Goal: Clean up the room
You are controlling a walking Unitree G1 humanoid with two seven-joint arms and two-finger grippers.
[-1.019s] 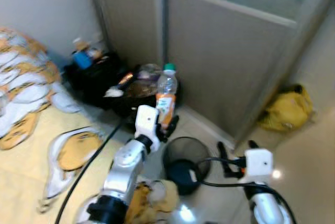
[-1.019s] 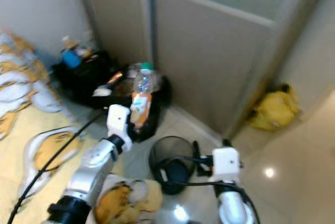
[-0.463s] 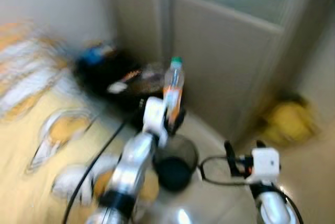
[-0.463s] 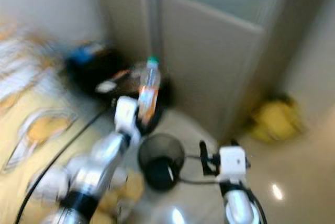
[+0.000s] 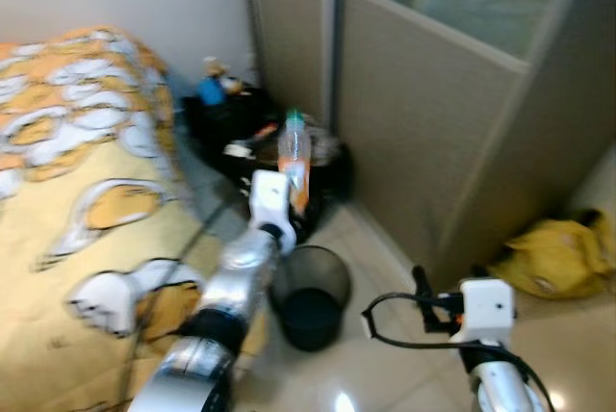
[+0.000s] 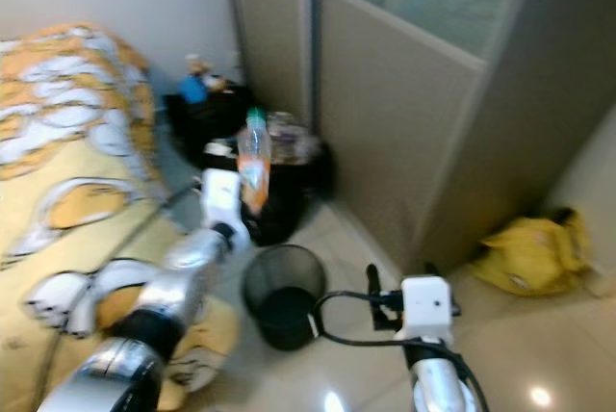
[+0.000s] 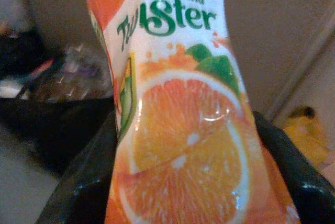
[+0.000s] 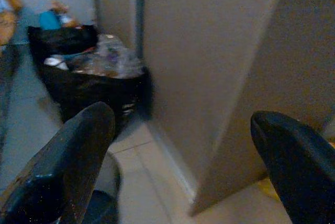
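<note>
A bed (image 5: pixel 58 171) with an orange-and-white cover takes up the robot's left, and tall grey partition panels (image 5: pixel 423 133) close the corner ahead. At their foot sits a black bag of rubbish (image 5: pixel 318 167), stuffed full, and nearer the robot a round mesh waste bin (image 5: pixel 310 295) stands on the tiled floor; a yellow bag (image 5: pixel 558 256) lies well apart to the right. The left hand (image 5: pixel 289 202) is clamped on an orange juice bottle (image 5: pixel 293 157) with a green cap, holding it upright above the floor, behind the bin's far rim and in front of the black bag. The right hand (image 5: pixel 435 308) hangs low beside the bin with its fingers spread wide and nothing between them. The main risk is a miss: the bottle looks not yet over the bin's mouth, so a release here would likely drop it on the tiles or against the bag. The grip is low on a slick label, so the tall bottle could tip or slide. A bottle landing on the rim could topple the light bin.
</note>
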